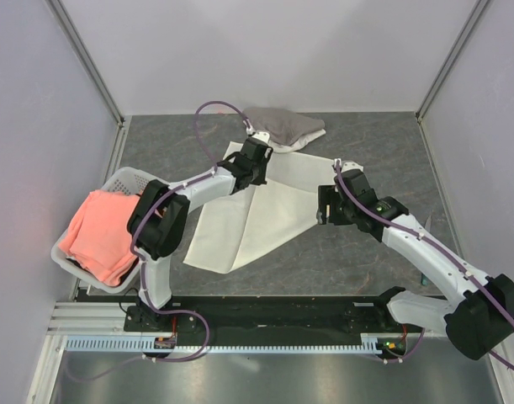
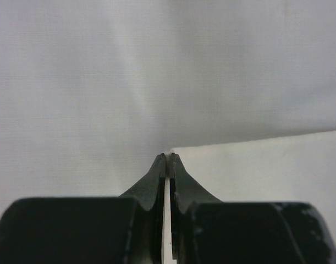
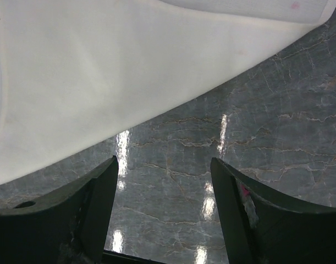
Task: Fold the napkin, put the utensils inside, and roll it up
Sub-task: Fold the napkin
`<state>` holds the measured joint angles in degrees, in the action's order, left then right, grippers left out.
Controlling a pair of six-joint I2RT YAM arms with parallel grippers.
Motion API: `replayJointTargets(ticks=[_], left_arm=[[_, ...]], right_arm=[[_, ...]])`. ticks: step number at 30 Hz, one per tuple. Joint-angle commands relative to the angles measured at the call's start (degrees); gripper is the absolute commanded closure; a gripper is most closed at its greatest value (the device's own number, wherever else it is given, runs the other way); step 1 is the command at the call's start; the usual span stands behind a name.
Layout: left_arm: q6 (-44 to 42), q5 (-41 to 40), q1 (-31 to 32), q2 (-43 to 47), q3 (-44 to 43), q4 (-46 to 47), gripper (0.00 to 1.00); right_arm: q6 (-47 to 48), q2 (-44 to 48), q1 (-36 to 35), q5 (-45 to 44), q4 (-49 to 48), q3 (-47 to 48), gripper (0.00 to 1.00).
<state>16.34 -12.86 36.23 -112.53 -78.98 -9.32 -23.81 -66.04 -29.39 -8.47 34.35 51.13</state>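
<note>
The cream-white napkin (image 1: 255,215) lies spread on the grey table with a crease running down its middle. My left gripper (image 1: 257,167) is over its middle. In the left wrist view the jaws (image 2: 168,158) are shut with a thin strip of the napkin (image 2: 102,82) pinched between them. My right gripper (image 1: 322,207) is open and empty just off the napkin's right corner. In the right wrist view it (image 3: 163,184) hangs over bare table, with the napkin's edge (image 3: 102,71) just ahead of its fingers. I see no utensils clearly.
A grey-and-white cloth heap (image 1: 282,128) lies behind the napkin. A white basket (image 1: 126,178) holding a salmon-pink cloth (image 1: 101,231) stands at the left table edge. A slim dark thing (image 1: 424,280) peeks out by the right arm. Walls enclose the table.
</note>
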Motion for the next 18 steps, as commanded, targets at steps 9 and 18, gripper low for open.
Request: replayJointTargets(ticks=[9, 18], left_arm=[[-6.0, 7.6, -9.7, -10.6, -15.9, -5.2, 0.98], [-8.4, 12.2, -14.6, -17.6, -25.5, -8.2, 0.98]], right_arm=[[-1.0, 2.3, 0.1, -2.4, 0.7, 0.8, 0.23], [-1.2, -0.3, 0.1, -3.4, 0.0, 1.6, 0.22]])
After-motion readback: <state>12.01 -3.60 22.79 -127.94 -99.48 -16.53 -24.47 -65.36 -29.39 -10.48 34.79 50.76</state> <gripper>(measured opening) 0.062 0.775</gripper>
